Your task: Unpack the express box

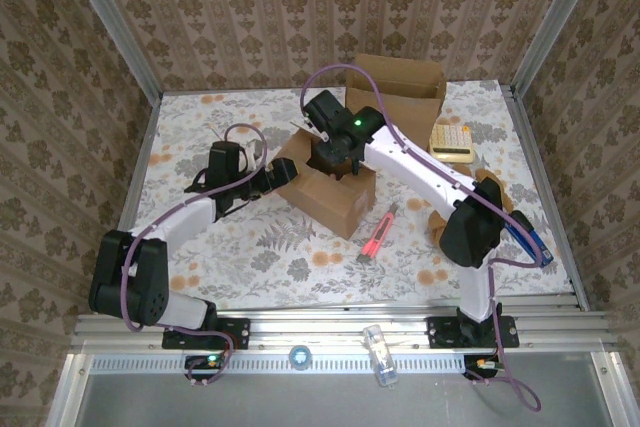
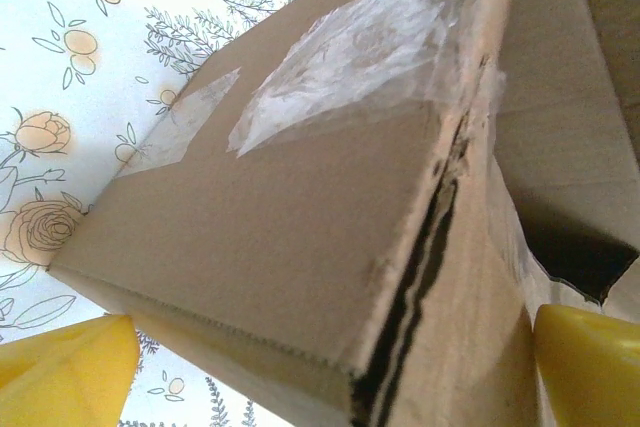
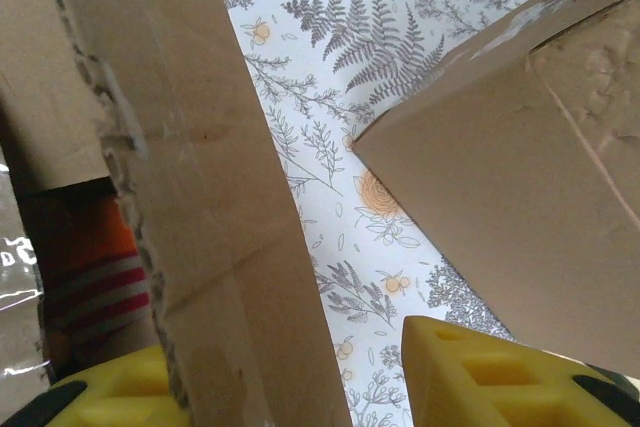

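Note:
The express box point(image 1: 335, 195), brown cardboard with torn clear tape, sits mid-table with its top flaps up. My left gripper point(image 1: 283, 175) is open at the box's left corner. In the left wrist view its yellow fingers point(image 2: 70, 372) straddle that corner point(image 2: 330, 247). My right gripper point(image 1: 335, 155) hangs over the box's open top. It is open, with an upright cardboard flap point(image 3: 210, 207) between its jaws, close against the left finger point(image 3: 110, 397) and well apart from the right one. Inside the box, something with orange and red stripes point(image 3: 95, 277) shows behind the flap.
A second open cardboard box point(image 1: 400, 82) stands at the back. A cream calculator point(image 1: 452, 142) lies to its right, and a pink pen-like thing point(image 1: 378, 235) in front of the express box. A clear small bottle point(image 1: 380, 352) rests on the front rail.

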Robot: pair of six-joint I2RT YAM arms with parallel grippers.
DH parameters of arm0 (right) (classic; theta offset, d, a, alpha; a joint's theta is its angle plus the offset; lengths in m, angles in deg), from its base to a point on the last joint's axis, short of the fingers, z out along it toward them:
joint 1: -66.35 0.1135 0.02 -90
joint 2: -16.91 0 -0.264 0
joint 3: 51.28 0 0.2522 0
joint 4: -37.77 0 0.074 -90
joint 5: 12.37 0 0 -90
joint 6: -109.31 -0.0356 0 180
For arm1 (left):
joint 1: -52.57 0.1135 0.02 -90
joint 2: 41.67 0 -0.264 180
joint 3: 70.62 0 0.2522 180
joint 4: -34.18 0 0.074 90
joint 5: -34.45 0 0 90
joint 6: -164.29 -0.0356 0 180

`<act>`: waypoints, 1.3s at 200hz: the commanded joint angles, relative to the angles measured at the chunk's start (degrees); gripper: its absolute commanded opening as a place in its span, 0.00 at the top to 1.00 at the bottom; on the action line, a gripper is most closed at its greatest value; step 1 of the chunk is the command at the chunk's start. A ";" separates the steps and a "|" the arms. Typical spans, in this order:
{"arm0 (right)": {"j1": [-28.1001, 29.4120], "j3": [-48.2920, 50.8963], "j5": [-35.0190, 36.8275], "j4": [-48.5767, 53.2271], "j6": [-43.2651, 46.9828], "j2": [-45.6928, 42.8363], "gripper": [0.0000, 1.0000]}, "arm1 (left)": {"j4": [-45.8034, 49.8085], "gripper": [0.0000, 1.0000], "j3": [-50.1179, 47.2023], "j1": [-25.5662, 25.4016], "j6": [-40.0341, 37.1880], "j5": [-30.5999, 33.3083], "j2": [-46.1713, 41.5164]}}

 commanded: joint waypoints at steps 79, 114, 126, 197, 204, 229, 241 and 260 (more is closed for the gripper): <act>-1.41 -2.46 -2.85 3.64 -1.68 1.56 0.94 | 6.45 0.00 8.21 0.61 -5.09 -3.19 -5.12; -1.38 -2.63 -5.96 5.05 -6.96 -0.50 1.00 | 12.83 0.00 8.27 0.69 -6.47 -1.03 -8.83; -1.56 -2.47 -7.67 5.64 -9.84 -1.23 1.00 | 14.73 0.00 7.40 0.70 -6.29 -0.37 -10.28; -3.00 11.71 -25.38 -4.74 -27.67 -10.35 1.00 | 12.42 0.00 -3.61 -0.46 -1.18 1.09 -18.68; -3.03 14.06 -27.17 -7.11 -29.42 -11.84 1.00 | 11.56 0.00 -4.33 -0.46 -0.95 1.09 -18.53; -3.00 21.48 -32.72 -14.52 -34.43 -16.21 1.00 | 6.57 0.00 -6.52 -0.53 0.56 0.26 -16.61; -3.03 25.04 -34.98 -17.82 -36.54 -17.82 1.00 | 3.33 0.00 -7.62 -0.62 1.56 -0.43 -15.30; -3.03 29.58 -37.03 -21.95 -39.53 -20.03 1.00 | -0.72 0.00 -8.86 -0.76 2.48 -1.14 -13.15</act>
